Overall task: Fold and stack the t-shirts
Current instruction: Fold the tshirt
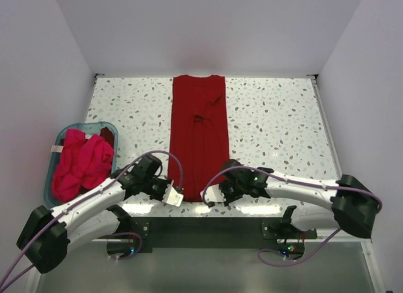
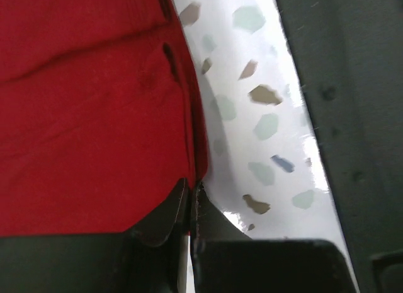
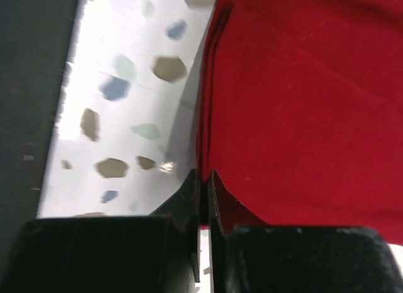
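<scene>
Teal basket (image 1: 58, 148): sits at the left edge of the desk (image 1: 277, 123), towards the near-left corner. It holds bunched pinkish-red t-shirts (image 1: 82, 164).

Left arm (image 1: 88, 205): reaches from the near-left corner, low and slanted towards the middle of the near edge, with a purple cable (image 1: 165, 155) looped over its wrist. The left gripper (image 1: 178, 196) is at the near-left corner of the cloth strip. In the wrist view the left gripper (image 2: 191, 192) has its fingers (image 2: 164, 211) pressed almost together, with the folded hem edge pinched in the thin slit between them.

Crimson t-shirt (image 1: 197, 138): lies flat in the centre of the desk, folded lengthwise into a narrow strip. The collar end is at the far edge and the hem is near the near edge. A sleeve fold shows on its upper half.

Right arm (image 1: 302, 189): reaches from the near-right corner, low and slanted towards the middle of the near edge, mirroring the left arm. The right gripper (image 1: 212, 195) is at the near-right corner of the strip. In the wrist view the right gripper (image 3: 203, 179) has its fingers (image 3: 179, 205) closed to a narrow gap that clamps the hem edge.
</scene>
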Available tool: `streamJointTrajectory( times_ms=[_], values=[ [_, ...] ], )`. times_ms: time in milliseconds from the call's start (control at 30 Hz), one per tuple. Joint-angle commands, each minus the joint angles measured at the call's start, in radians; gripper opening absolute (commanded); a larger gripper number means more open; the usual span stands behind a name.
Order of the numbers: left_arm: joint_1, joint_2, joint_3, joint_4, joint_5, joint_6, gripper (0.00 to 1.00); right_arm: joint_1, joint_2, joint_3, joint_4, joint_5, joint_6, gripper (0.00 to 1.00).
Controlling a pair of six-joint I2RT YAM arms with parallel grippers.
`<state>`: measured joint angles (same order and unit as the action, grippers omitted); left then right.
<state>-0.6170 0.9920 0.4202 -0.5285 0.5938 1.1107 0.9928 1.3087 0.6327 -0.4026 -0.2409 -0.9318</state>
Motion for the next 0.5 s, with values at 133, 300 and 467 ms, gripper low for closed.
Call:
streamJointTrajectory(
  times_ms=[133,300,467],
  values=[
    [-0.119,-0.139,0.113,-0.218,0.038,-0.08,0.0,0.136,-0.212,0.013,-0.134,-0.057,0.192,0.0],
    [-0.09,-0.105,0.21,-0.202,-0.014,-0.1,0.0,-0.003,-0.194,0.108,-0.156,-0.093,0.128,0.0],
    [0.095,0.066,0.333,-0.203,0.044,0.032,0.0,-0.135,-0.117,0.208,-0.182,-0.147,-0.01,0.0]
  ],
)
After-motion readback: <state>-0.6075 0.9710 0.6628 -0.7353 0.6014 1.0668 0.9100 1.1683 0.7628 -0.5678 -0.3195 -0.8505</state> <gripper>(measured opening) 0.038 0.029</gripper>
